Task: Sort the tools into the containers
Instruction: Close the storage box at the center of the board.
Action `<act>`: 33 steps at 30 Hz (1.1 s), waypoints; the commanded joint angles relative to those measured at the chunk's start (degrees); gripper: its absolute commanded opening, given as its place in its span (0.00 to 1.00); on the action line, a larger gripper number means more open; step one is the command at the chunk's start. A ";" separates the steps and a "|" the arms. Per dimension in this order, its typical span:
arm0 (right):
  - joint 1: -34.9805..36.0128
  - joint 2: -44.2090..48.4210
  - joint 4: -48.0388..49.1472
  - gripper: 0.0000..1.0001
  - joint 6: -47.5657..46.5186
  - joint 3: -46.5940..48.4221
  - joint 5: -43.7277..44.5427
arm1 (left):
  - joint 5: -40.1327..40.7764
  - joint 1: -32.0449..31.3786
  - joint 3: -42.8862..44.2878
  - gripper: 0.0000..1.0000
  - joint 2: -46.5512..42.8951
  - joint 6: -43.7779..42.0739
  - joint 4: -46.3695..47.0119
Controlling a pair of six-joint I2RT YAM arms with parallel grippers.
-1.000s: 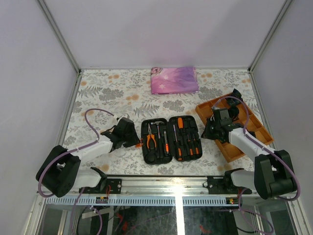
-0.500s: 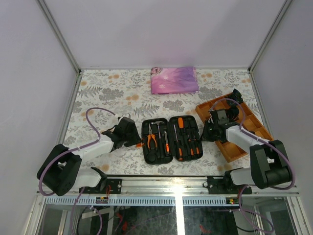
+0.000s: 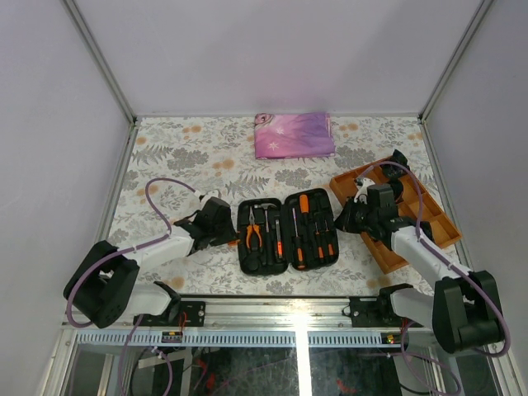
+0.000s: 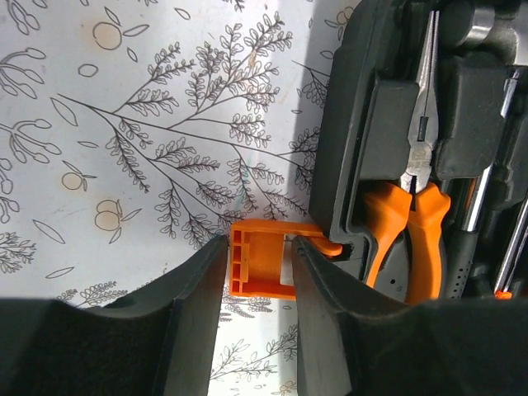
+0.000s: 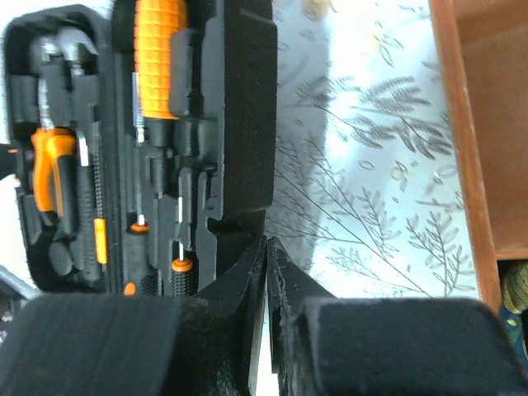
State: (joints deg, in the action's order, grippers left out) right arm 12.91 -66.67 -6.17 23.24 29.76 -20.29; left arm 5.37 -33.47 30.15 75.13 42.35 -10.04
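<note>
From above, the tool case (image 3: 247, 262) lies open on the table (image 3: 181, 157) between the two arms, its right half starting to tilt up. Its pliers (image 3: 254, 235) and orange-handled screwdrivers (image 3: 307, 216) lie in the moulded slots, so I judge the sorting largely done and the case itself to be the matter in hand. The left hand (image 3: 226, 230) sits low at the case's left edge and the right hand (image 3: 343, 220) at its right edge. With one on each side, the case is kept from sliding on the table. The wooden tray (image 3: 429, 216) stands just beside the right hand, and the pink cloth (image 3: 294, 134) lies well apart at the far side. In the left wrist view, the two fingers (image 4: 194, 313) press against either side of the orange latch (image 4: 257, 266), which sticks out flat from the case's rim. The hand is clamped on that latch, probably because it is the only thin tab there by which to hold that half of the shell. The pliers rest in their slot just beyond it, handles toward the latch. In the right wrist view, the right hand's fingers are closed together with nothing between them, their tip at the case's outer rim; whether it touches I cannot tell. Closed like this, the hand serves as a blunt pusher or stop and not as a grasper.
</note>
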 commanded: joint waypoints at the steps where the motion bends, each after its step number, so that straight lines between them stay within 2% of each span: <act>1: 1.41 3.04 8.64 0.11 2.00 0.84 -18.33 | -1.71 -1.76 -0.62 0.38 2.73 0.19 -0.51; 9: 1.44 4.08 12.97 0.10 6.85 0.78 -23.73 | -1.69 -2.54 -0.44 0.38 3.22 0.76 -0.18; 16: 1.79 5.83 23.04 0.09 17.56 -1.48 -23.52 | -2.09 -2.89 -0.33 0.38 4.09 1.06 0.85; 19: 2.94 6.50 23.30 0.10 18.61 -0.46 -22.37 | -2.32 -3.00 -0.36 0.37 4.32 1.16 1.20; 25: 9.58 3.60 23.33 0.10 18.70 2.29 -18.21 | -2.68 -3.05 -2.07 0.22 2.27 2.20 3.08; 33: 14.94 -3.11 26.85 0.10 19.74 3.63 -14.36 | -2.20 -3.06 -5.42 0.16 -2.27 3.76 3.62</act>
State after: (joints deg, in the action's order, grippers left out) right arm 25.85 -66.46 22.37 43.09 32.64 -36.97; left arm 7.94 -35.18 27.77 74.00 44.10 -6.15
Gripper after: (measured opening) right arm 0.101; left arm 0.247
